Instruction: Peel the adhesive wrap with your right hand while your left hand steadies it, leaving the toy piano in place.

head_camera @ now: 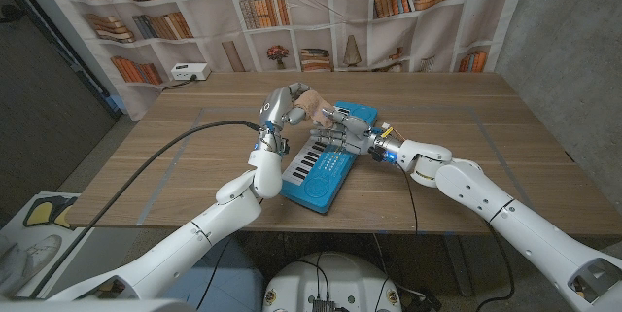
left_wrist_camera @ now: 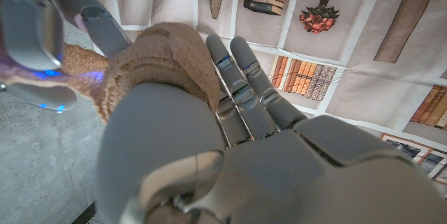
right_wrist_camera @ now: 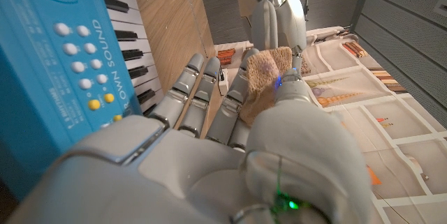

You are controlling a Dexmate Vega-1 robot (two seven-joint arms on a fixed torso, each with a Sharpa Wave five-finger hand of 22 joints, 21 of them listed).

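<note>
Fingers first: your left hand (head_camera: 283, 108) grips the tan roll of adhesive wrap (head_camera: 313, 107), held up just above centre of the head view; in the left wrist view its fingers (left_wrist_camera: 241, 84) lie straight along the roll (left_wrist_camera: 164, 60). Your right hand (head_camera: 342, 132), coming in from the right, has fingers (right_wrist_camera: 230, 109) and thumb still part open at the loose end of the wrap (right_wrist_camera: 264, 77), close to the roll.

Largest to smallest:
- Wooden table (head_camera: 486, 147), filling the middle of the frame.
- Toy piano (head_camera: 326, 161), blue, at centre, lying on the table directly under both hands; keys and buttons also at the left of the right wrist view (right_wrist_camera: 49, 63).
- Wrap, small, above the piano's far end; held clear of it.

Step in hand, by my reading: drawing the tail off. Pinch it, then pull steadily away from the left hand, keep that grip firm, and keep both hands lifted clear so the piano stays put.
</note>
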